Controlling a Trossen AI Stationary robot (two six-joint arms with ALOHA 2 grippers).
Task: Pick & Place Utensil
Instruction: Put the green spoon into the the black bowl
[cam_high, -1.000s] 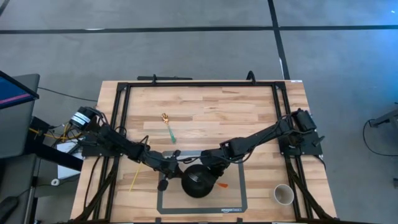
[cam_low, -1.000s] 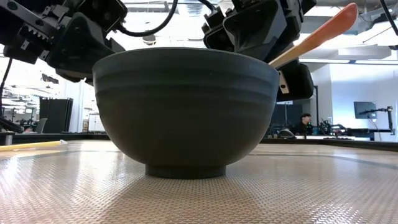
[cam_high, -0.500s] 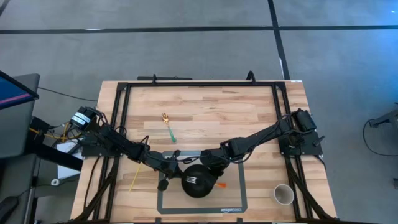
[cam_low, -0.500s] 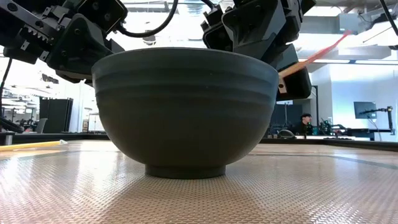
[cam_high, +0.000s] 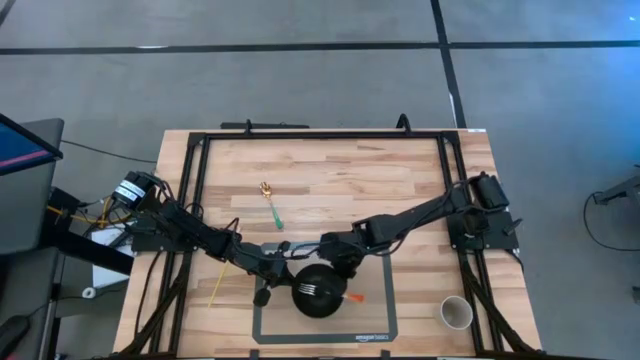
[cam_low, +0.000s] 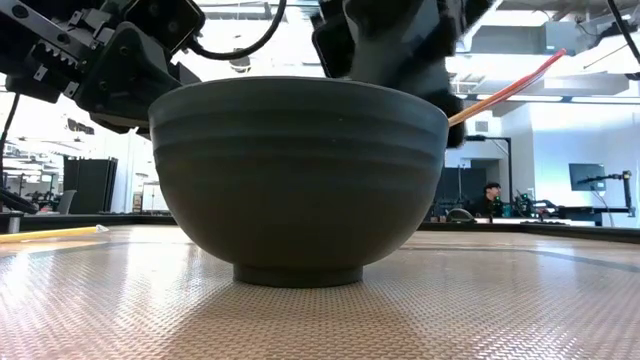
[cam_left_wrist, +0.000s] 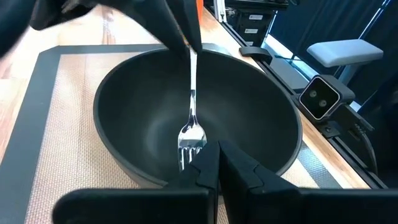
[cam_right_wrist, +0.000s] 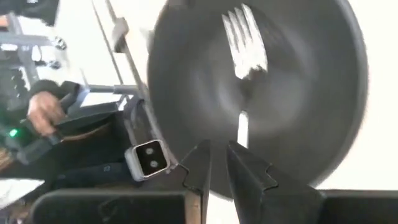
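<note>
Now that my right gripper has parted and let go, the fork lies in the bowl (placed); left gripper shut, empty.

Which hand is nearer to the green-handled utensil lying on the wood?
Left. The left hand sits at the bowl's left rim, below the green-handled utensil; the right hand is farther right.

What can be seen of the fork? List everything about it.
The fork has a shiny metal head with tines and a narrow metal neck that runs into an orange handle. It lies inside the dark bowl, tines down on the bowl's floor, its handle leaning up over the rim and sticking out past it. The right gripper, its fingers slightly apart, is just off the fork, not holding it.
</note>
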